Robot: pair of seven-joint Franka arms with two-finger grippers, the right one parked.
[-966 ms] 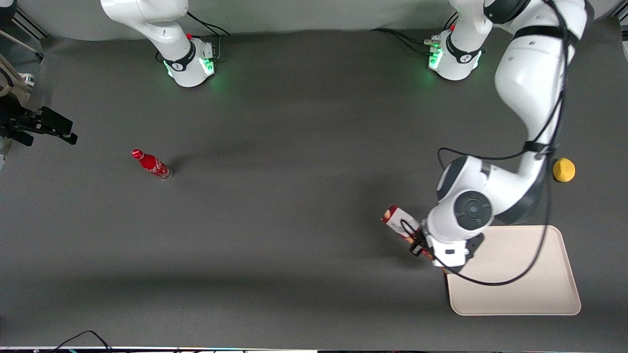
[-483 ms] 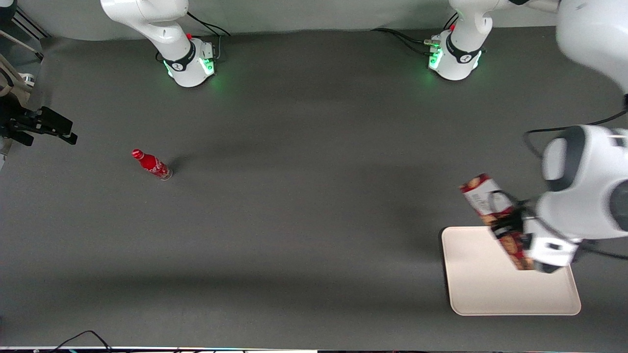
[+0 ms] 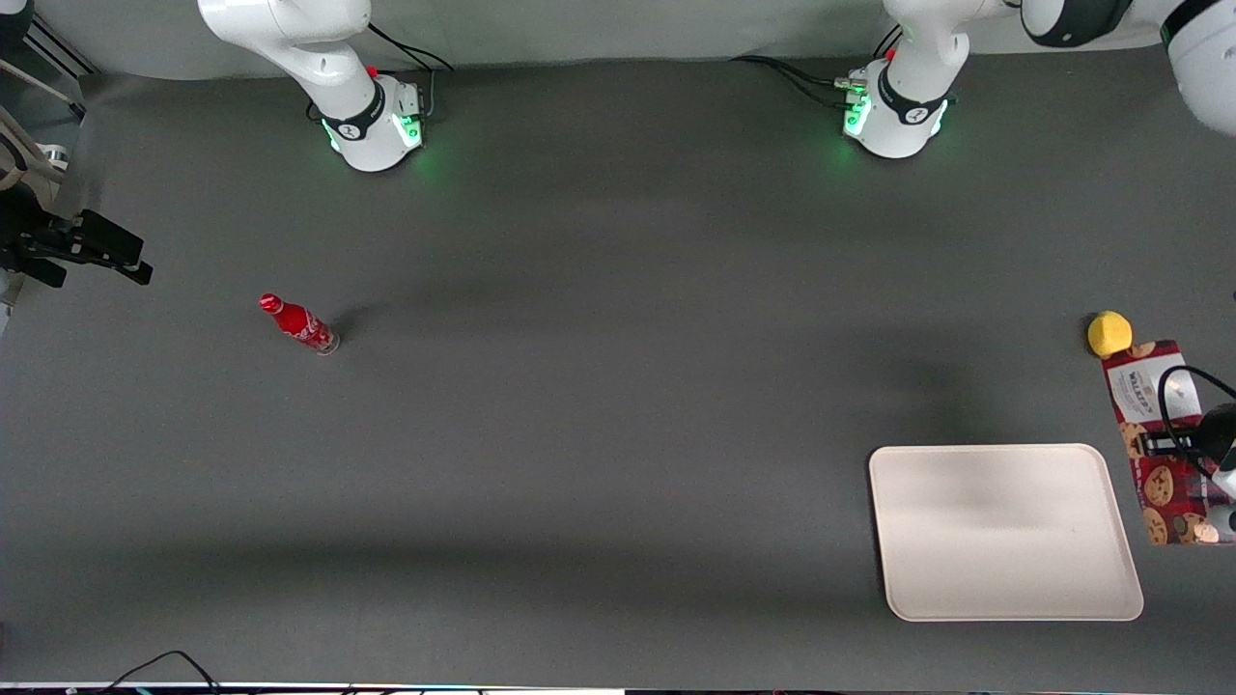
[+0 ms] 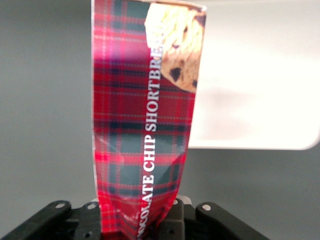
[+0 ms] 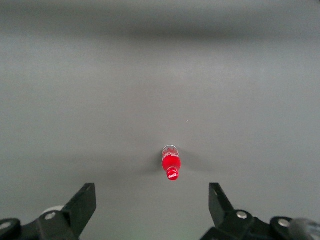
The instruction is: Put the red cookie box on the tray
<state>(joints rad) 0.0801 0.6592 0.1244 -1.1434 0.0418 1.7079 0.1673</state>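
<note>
The red cookie box (image 3: pixel 1162 487) hangs in the air at the working arm's end of the table, just outside the tray's short edge. My left gripper (image 3: pixel 1174 446) is shut on the box about halfway along it, and most of the hand is cut off by the frame's edge. The cream-white tray (image 3: pixel 1004 531) lies flat with nothing on it. In the left wrist view the tartan box (image 4: pixel 142 125) rises from between the jaws of the gripper (image 4: pixel 137 220), with the tray (image 4: pixel 260 75) beside it.
A yellow lemon-like object (image 3: pixel 1109 334) sits just past the box's label end, farther from the front camera. A small red bottle (image 3: pixel 297 323) stands toward the parked arm's end of the table, also in the right wrist view (image 5: pixel 171 162).
The gripper has carried the box from the tray's parked-arm edge, over the tray, to just past the tray's working-arm edge. The box has turned more front-to-back.
</note>
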